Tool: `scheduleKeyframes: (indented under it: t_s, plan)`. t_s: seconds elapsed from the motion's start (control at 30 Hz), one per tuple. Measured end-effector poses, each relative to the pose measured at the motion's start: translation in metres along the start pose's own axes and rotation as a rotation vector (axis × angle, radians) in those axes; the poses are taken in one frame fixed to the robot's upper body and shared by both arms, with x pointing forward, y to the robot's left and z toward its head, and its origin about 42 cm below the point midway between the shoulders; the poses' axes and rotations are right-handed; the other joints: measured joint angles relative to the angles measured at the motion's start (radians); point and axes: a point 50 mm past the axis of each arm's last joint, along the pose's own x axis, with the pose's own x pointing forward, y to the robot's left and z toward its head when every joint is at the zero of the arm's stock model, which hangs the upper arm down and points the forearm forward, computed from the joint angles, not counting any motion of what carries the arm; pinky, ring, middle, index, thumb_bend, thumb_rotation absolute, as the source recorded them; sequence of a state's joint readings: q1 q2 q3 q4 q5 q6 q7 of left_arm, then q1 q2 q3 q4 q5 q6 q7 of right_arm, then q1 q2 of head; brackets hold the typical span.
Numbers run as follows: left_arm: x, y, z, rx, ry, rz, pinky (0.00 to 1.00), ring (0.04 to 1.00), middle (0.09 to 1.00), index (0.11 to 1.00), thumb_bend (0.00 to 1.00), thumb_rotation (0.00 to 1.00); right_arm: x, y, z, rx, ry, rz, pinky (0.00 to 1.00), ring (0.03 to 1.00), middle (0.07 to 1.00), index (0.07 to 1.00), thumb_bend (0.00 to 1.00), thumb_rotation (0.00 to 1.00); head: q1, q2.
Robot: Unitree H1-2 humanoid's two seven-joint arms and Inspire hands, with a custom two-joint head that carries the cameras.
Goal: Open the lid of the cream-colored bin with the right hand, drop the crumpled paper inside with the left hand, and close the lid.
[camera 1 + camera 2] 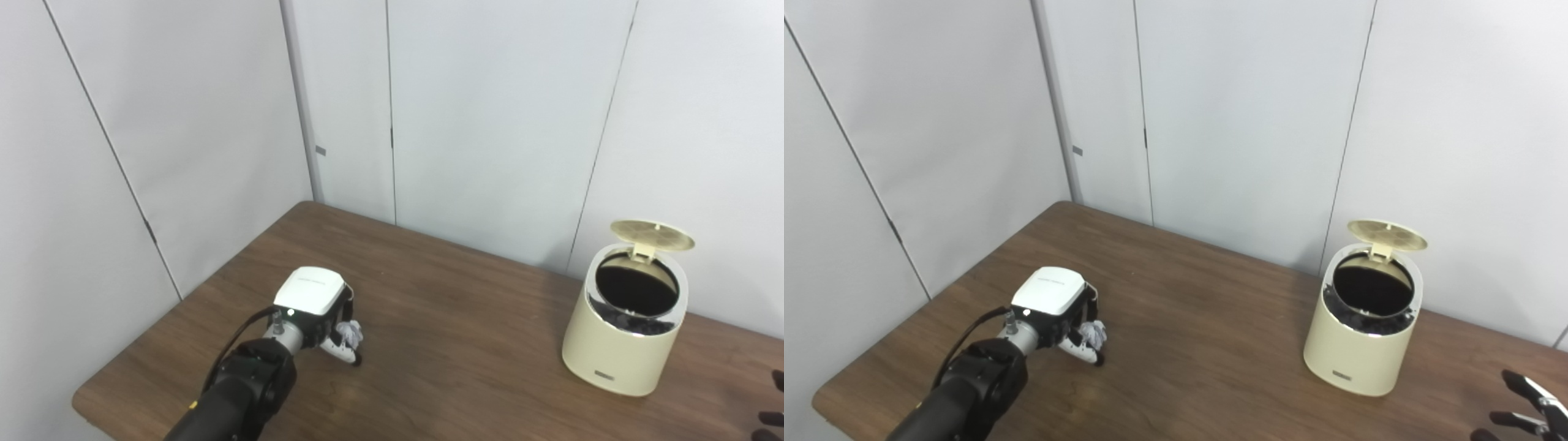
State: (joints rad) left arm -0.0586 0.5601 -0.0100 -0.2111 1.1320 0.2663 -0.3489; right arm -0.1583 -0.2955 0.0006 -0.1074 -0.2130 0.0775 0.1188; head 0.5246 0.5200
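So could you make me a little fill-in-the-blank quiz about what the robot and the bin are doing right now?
1. The lid of the cream-colored bin is standing ____.
2. The left hand is closed around the crumpled ____, low over the table.
3. The bin stands on the ____ side of the table, far from the left hand.
4. The right hand, at the picture's bottom right corner, has its fingers spread and holds ____.

Missing words: open; paper; right; nothing
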Motion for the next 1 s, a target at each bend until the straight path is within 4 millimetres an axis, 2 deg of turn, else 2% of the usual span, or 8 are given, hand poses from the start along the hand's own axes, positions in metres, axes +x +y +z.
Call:
scheduleKeyframes:
  t_s: [0.13, 0.43, 0.67, 0.93, 1.0]
  plan:
    - [0.000, -0.002, 0.002, 0.002, -0.007, 0.014, 0.28, 0.358, 0.476, 0.489, 0.53, 0.00, 0.000, -0.001, 0.000, 0.005, 0.000, -0.003, 0.39, 0.705, 0.875, 0.845, 0.86, 0.68, 0.000, 0.000]
    - [0.001, -0.006, 0.006, 0.001, -0.016, 0.009, 0.29, 0.356, 0.473, 0.489, 0.53, 0.00, -0.002, -0.002, 0.003, 0.004, -0.012, -0.008, 0.41, 0.701, 0.862, 0.832, 0.88, 0.70, -0.005, 0.009]
    - [0.000, -0.009, 0.011, 0.017, -0.030, 0.012, 0.23, 0.325, 0.472, 0.488, 0.53, 0.00, -0.002, -0.003, 0.003, 0.004, -0.011, -0.012, 0.41, 0.702, 0.864, 0.832, 0.88, 0.69, -0.003, 0.009]
    - [-0.001, -0.006, 0.012, 0.016, -0.032, 0.031, 0.21, 0.307, 0.471, 0.486, 0.53, 0.00, -0.002, -0.003, 0.003, 0.003, -0.011, -0.012, 0.40, 0.698, 0.857, 0.830, 0.87, 0.68, -0.003, 0.009]
    - [-0.002, -0.004, 0.013, 0.016, -0.036, 0.038, 0.18, 0.275, 0.471, 0.485, 0.53, 0.00, -0.002, -0.003, 0.003, 0.003, -0.012, -0.012, 0.40, 0.709, 0.865, 0.837, 0.86, 0.68, -0.005, 0.009]
